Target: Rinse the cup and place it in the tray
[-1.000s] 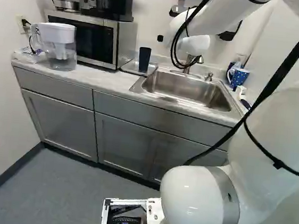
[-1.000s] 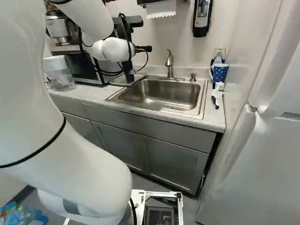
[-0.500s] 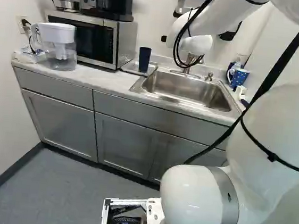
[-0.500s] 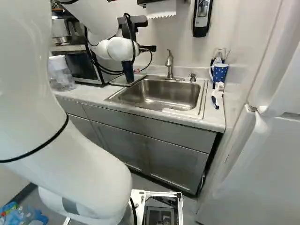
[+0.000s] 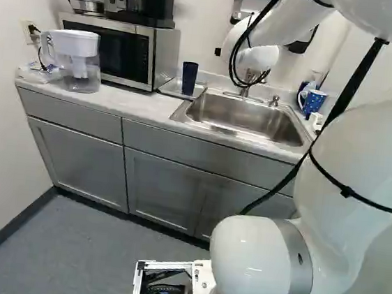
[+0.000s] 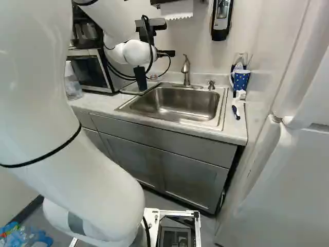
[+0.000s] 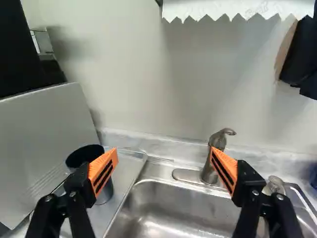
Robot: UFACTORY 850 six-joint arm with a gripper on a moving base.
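Arm (image 6: 138, 53) has edged toward faucet (image 7: 218, 140), gripper (image 7: 164, 152) empty, fingers apart; dark cup (image 5: 189, 78) unmoved on tray (image 7: 127, 171), placing looks done

A boxy silver-and-black microwave (image 5: 153, 58) stands beside one jaw, a clear, white-lidded plastic pitcher (image 5: 80, 50) farther out. White, jagged-edged paper towel (image 7: 237, 9) hangs ahead of and above both jaws; beyond the other stands a blue, white-dotted mug (image 6: 241, 81).

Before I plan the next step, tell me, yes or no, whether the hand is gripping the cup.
No, the hand is open, and the dark cup stands upright on the tray.
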